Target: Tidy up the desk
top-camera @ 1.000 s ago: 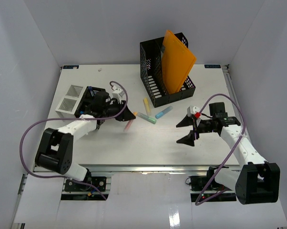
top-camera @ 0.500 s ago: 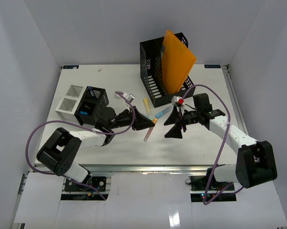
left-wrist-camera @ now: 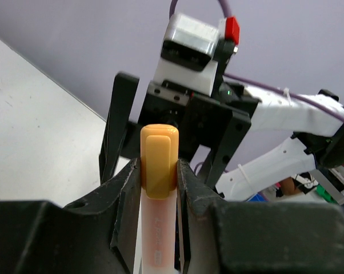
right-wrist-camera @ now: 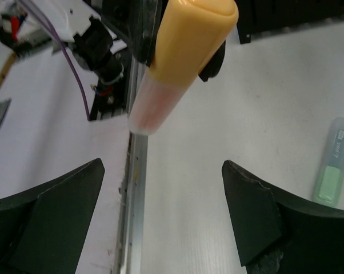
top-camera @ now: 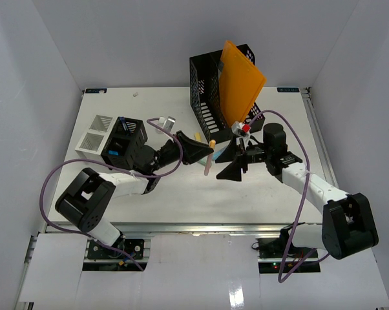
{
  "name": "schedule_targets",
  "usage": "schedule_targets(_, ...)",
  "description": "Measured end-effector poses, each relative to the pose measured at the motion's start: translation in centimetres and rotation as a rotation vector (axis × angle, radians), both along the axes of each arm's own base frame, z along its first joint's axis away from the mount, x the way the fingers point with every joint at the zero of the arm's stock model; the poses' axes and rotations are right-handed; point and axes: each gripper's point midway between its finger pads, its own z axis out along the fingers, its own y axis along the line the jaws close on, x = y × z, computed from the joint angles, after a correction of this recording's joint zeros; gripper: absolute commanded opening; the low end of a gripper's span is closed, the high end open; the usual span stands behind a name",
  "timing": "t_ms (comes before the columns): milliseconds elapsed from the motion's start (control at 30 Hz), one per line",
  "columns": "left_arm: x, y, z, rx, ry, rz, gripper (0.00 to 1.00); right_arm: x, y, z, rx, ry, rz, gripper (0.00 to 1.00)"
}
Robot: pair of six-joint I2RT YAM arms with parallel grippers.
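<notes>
Bare desk [top-camera: 259, 200] in front, mesh holder [top-camera: 204, 90] blocking behind, left tool [top-camera: 206, 154] holding highlighter [top-camera: 209, 164] just before right tool [top-camera: 224, 163]

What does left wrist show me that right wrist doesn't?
Only left wrist: the left end effector clamping both sides of the marker. Only right wrist: a green highlighter lying on the desk. Both: the marker's orange cap and the open right end effector facing it.

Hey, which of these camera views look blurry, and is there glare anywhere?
Top view: sharp, evenly lit; a bright reflection on the glossy panel in front of the desk. Left wrist view: the marker is crisp. Right wrist view: the marker's orange cap is out of focus, the right claw soft-edged.
</notes>
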Motion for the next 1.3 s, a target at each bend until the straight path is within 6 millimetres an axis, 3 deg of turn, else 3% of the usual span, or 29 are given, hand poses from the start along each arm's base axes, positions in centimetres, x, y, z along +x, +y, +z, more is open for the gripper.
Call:
schedule_targets(333,3.0,0.0,2.3,-0.070,-0.036,0.147,0.08,1.9,1.7,2.9,0.076,0.101,-0.137,0.91)
schedule_targets(533,3.2,-0.2,2.9,-0.088,-0.041,0.175,0.07,2.8,1.8,4.0,0.106,0.117,-0.199,1.00)
schedule_targets(800,4.1,-1.8,2.8,-0.098,-0.038,0.208,0.07,4.3,1.9,3.8,0.108,0.169,-0.279,0.79)
schedule_targets(1133,4.7,-2.3,3.0,-0.109,-0.035,0.224,0.09,4.7,1.9,4.2,0.129,0.174,-0.306,0.22)
schedule_targets(1233,4.6,-2.2,3.3,-0.113,-0.053,0.229,0.16,4.8,1.8,4.3,0.131,0.174,-0.309,0.08)
schedule_targets(1300,4.6,-2.2,3.3,-0.112,-0.058,0.230,0.31,4.8,1.8,4.3,0.130,0.164,-0.310,0.08)
